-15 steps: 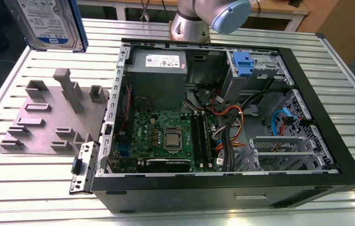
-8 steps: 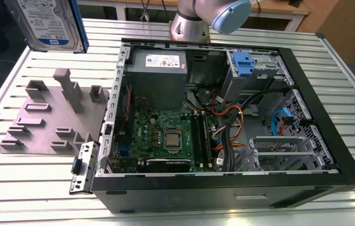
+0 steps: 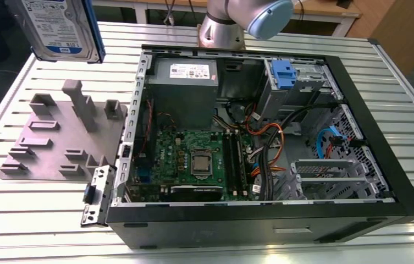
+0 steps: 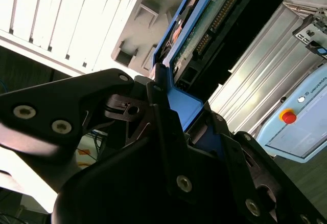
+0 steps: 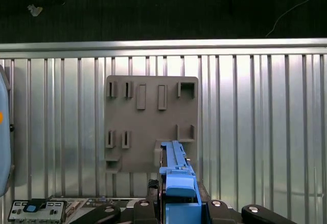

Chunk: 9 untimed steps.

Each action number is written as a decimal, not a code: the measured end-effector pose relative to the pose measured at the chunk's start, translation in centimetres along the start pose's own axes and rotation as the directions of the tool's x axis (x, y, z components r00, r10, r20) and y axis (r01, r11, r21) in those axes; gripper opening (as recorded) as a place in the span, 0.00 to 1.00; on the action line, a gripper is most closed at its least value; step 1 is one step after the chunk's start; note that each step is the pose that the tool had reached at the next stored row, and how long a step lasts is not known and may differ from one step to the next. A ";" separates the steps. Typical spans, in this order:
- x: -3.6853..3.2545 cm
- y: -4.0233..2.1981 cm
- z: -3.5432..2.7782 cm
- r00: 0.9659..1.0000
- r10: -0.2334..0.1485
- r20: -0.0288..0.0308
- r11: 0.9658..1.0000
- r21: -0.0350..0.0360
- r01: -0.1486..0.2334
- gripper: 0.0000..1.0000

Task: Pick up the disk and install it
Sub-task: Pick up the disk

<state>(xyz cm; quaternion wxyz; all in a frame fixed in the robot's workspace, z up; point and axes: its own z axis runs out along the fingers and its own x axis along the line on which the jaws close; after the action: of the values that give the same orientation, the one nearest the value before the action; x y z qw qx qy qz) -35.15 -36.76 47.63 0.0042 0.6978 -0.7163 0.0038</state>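
Observation:
The disk (image 3: pixel 56 27) hangs high above the table at the exterior view's left, with its blue-and-white label facing the camera and a blue rail (image 3: pixel 95 27) along its edge. In the second wrist view my gripper (image 4: pixel 179 111) is shut on the blue carrier end of the disk (image 4: pixel 204 29), whose green circuit board side shows. In the first wrist view the disk's blue carrier (image 5: pixel 176 175) stands edge-on between the black fingers (image 5: pixel 145 208), above the grey fixture.
A grey slotted fixture plate (image 3: pixel 60 137) lies on the slatted metal table (image 3: pixel 31 220), below the disk. The open computer case (image 3: pixel 382 165) fills the table's middle, with a power-supply box (image 3: pixel 185 82), motherboard (image 3: pixel 192 159) and a drive bay with a blue latch (image 3: pixel 283 74). The arm's base (image 3: pixel 221 27) stands behind the case.

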 end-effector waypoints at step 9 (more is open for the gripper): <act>-0.02 -0.66 0.00 1.000 0.000 0.000 1.000 0.000 0.000 0.37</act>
<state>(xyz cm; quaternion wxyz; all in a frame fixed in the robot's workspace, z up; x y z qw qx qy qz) -34.49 -36.76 47.64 0.0042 0.6978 -0.7163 0.0037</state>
